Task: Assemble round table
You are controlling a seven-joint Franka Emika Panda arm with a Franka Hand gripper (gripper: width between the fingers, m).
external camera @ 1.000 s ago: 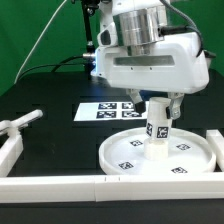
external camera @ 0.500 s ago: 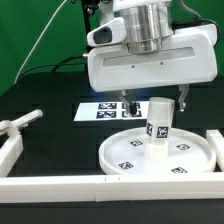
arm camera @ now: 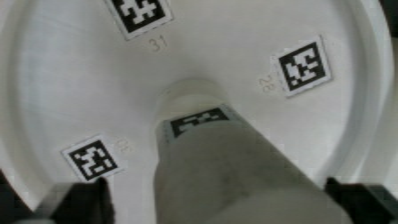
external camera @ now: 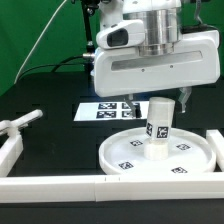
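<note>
The large round rimmed disc [external camera: 112, 152] lies flat on the table with its tags up. The short thick cylinder leg [external camera: 158, 130] stands upright at the disc's middle. My gripper [external camera: 158, 102] hangs over the leg's top, open, with one finger on each side of the leg. In the wrist view the leg [arm camera: 222, 165] rises between the two dark fingertips [arm camera: 71, 205] with a gap on each side, and the disc [arm camera: 71, 80] lies below. A white part [external camera: 20, 122], perhaps the cross-shaped foot, lies at the exterior view's left.
The marker board [external camera: 103, 110] lies behind the disc. Long white border bars run along the front [external camera: 50, 186], the exterior view's left [external camera: 8, 150] and right [external camera: 213, 140]. A green backdrop stands behind.
The gripper has stayed at about the level of the leg's top and is still open. The leg stays upright on the disc.
</note>
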